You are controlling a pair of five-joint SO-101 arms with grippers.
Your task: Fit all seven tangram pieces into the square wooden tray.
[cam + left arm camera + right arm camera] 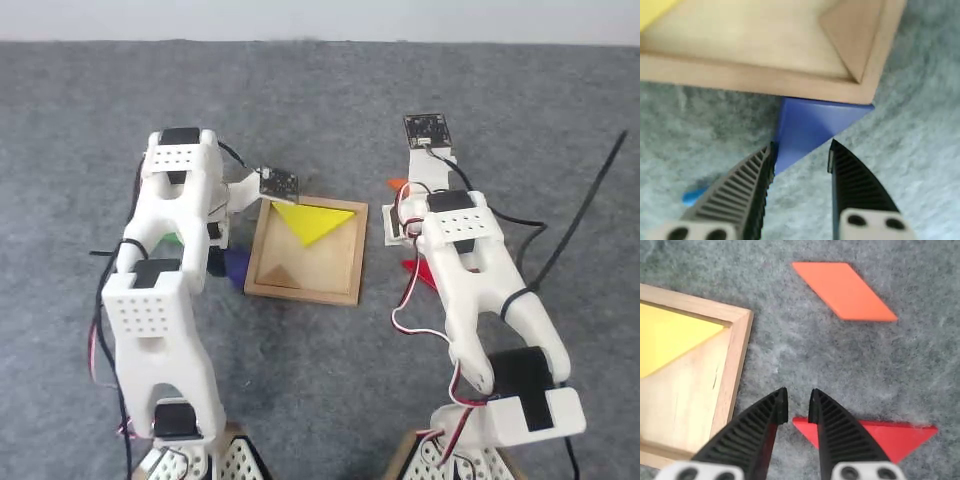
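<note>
The square wooden tray (352,262) lies between the arms with a yellow triangle (312,220) in its far part. A blue triangle (810,127) rests on the mat against the tray's outer corner (867,92). My left gripper (801,147) stands open with that triangle's tip between its fingers. My right gripper (797,405) hovers beside the tray's edge (735,355), open by a narrow gap with nothing in it. One of its fingers (840,440) covers a corner of the red triangle (890,437). An orange parallelogram (845,290) lies farther off.
A green piece (172,240) peeks out beside the left arm. A small light-blue bit (692,196) lies on the mat near my left gripper. The grey mat (320,380) spreads around the tray. A black cable (585,215) runs at the right.
</note>
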